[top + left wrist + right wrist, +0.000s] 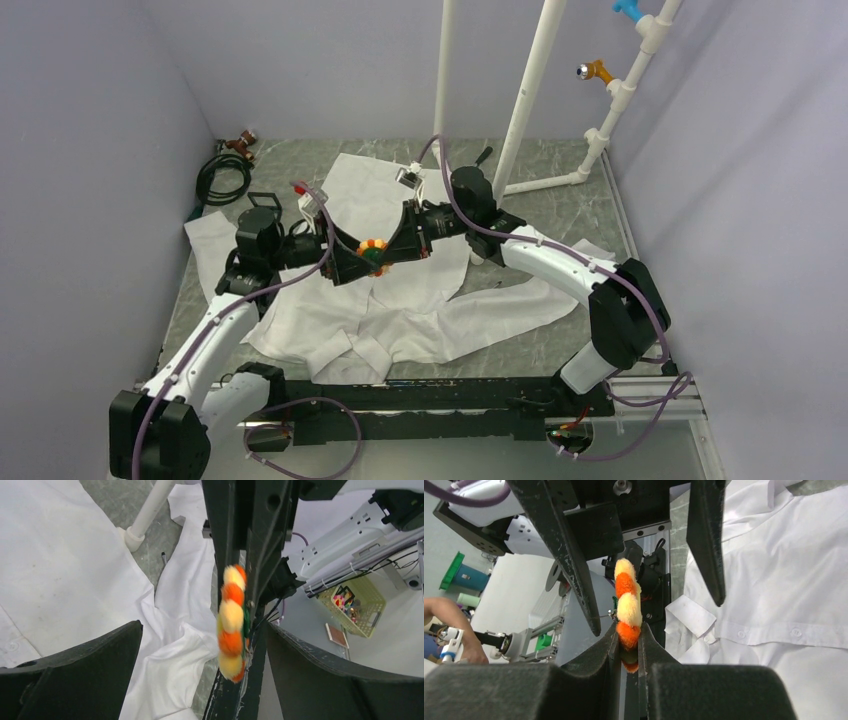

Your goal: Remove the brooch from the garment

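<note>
Right wrist view: right gripper (628, 640) clenched on the flower brooch's (628, 602) lower edge, holding it upright, apparently clear of the white shirt (784, 580) | left gripper (202, 630) spread wide, straddling the brooch untouched, likely ready to take it.

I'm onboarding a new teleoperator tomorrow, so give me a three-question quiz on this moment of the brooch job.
1. True or false: the right gripper is shut on the brooch.
2. The left gripper has its jaws: A) shut tight, B) wide open, C) out of view.
3. Fill in: the garment lies spread on the ____.
Key: 1 true; 2 B; 3 table.
</note>
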Robot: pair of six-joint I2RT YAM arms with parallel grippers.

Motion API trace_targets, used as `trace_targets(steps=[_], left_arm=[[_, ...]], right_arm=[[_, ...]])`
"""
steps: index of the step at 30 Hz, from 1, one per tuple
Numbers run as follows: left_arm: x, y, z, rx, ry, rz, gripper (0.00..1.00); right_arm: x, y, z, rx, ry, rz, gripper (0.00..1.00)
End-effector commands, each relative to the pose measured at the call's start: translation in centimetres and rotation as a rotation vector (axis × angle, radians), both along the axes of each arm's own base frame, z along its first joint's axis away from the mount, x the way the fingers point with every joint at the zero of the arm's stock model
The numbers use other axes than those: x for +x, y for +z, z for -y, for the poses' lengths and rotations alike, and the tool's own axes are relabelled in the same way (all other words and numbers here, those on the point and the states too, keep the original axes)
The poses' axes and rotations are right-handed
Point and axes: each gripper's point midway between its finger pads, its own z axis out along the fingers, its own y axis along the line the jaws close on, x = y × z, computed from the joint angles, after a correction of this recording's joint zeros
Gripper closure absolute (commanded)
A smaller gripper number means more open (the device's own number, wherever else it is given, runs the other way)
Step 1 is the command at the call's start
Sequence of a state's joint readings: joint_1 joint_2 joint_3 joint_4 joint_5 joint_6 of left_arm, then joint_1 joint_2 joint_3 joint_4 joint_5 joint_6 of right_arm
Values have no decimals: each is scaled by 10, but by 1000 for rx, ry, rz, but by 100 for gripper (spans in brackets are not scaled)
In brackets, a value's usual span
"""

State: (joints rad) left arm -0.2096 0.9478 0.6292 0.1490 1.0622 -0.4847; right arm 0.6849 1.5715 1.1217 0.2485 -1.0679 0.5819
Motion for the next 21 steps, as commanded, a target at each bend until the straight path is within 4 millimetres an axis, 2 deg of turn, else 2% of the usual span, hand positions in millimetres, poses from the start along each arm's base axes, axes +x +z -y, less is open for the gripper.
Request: trace_targets(steps=[1, 3, 6, 11, 16, 21], left_arm=[[16, 30, 3, -46, 37, 46, 1], [20, 28, 2, -37, 57, 32, 1], [25, 21, 0, -12, 88, 15, 7], [24, 13, -2, 12, 100, 13, 13], [22, 9, -4, 31, 99, 37, 10], [24, 11, -4, 46, 93, 62, 8]], right_arm=[[-10, 9, 2, 27, 29, 55, 100], [-10, 8, 2, 23, 27, 45, 100], [-10, 7, 1, 22, 25, 15, 100], [0, -4, -1, -12, -5, -64, 100], [14, -21, -2, -59, -26, -186, 100], [17, -25, -5, -63, -7, -232, 100]])
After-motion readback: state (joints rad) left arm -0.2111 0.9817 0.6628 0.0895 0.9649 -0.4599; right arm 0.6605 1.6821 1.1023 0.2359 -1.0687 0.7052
